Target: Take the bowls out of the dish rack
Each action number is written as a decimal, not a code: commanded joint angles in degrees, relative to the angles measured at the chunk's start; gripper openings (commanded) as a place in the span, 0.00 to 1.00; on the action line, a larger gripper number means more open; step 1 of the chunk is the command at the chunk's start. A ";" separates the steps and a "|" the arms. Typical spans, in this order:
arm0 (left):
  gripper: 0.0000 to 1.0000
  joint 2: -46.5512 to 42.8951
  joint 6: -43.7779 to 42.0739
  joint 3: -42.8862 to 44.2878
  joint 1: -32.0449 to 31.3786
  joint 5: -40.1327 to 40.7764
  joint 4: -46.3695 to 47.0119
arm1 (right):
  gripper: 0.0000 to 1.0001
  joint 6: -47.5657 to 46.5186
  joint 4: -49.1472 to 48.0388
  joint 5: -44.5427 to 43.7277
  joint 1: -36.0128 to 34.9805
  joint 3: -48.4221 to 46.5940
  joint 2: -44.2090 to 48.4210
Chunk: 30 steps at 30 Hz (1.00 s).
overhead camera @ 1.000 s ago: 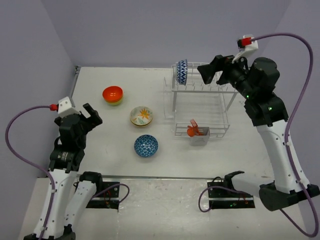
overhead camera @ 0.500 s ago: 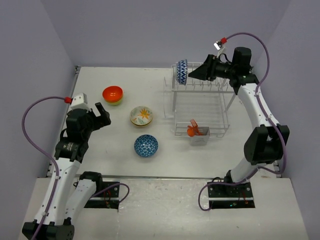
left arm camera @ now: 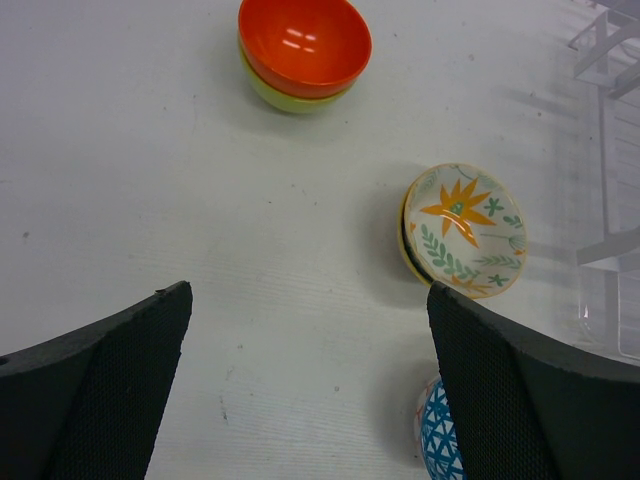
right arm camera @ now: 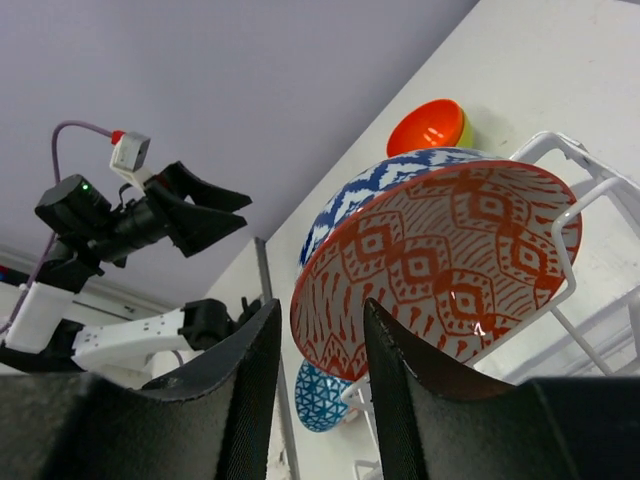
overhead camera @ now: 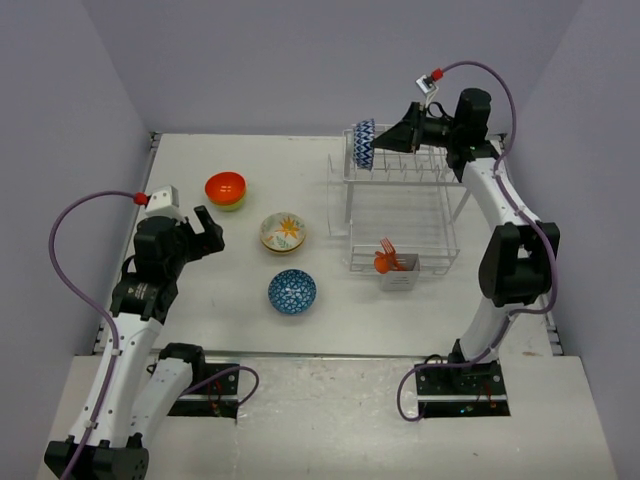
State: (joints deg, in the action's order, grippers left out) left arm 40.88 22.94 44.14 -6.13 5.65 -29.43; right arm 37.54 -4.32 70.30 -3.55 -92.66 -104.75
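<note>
The white wire dish rack (overhead camera: 408,182) stands right of centre. At its far left corner a blue-white zigzag bowl (overhead camera: 363,143) (right arm camera: 370,185) stands on edge, with a red pattern on its inside. My right gripper (overhead camera: 386,139) (right arm camera: 320,305) is half closed astride the bowl's rim, one finger inside and one outside; a thin gap shows at the outer finger. My left gripper (overhead camera: 205,226) (left arm camera: 310,290) hangs wide open and empty above the table. An orange bowl (overhead camera: 225,186) (left arm camera: 304,45) sits in a lime-green bowl (left arm camera: 290,100).
A pale yellow floral bowl (overhead camera: 283,232) (left arm camera: 465,230) and a blue patterned bowl (overhead camera: 292,291) (left arm camera: 432,440) sit on the table left of the rack. A white caddy (overhead camera: 398,277) with orange utensils (overhead camera: 385,258) hangs at the rack's near edge.
My right arm stretched toward the rack's far left corner and its jaws narrowed around the zigzag bowl's rim. The left arm moved slightly to the right, still open.
</note>
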 commanded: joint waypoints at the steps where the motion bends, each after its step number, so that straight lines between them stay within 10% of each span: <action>1: 1.00 -0.10 -1.23 0.07 -0.11 -1.08 2.54 | 0.39 5.97 -8.87 3.96 -1.01 -0.58 -0.89; 9: 1.00 -0.28 -1.23 0.07 -0.11 -1.26 2.62 | 0.25 11.31 -17.01 4.58 -1.99 0.37 -3.62; 14: 1.00 -0.54 -1.32 0.07 -0.11 -1.52 2.71 | 0.00 15.81 -22.75 3.35 -1.64 3.71 -1.95; 30: 1.00 -2.39 -1.23 0.07 -0.11 -0.73 2.71 | 0.00 27.06 -38.05 3.44 -0.93 5.48 6.75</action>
State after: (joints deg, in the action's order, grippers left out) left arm 38.98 22.92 44.14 -6.13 4.89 -29.32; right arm 62.17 -35.18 73.10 -4.58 -85.82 -104.66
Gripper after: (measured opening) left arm 0.997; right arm 0.031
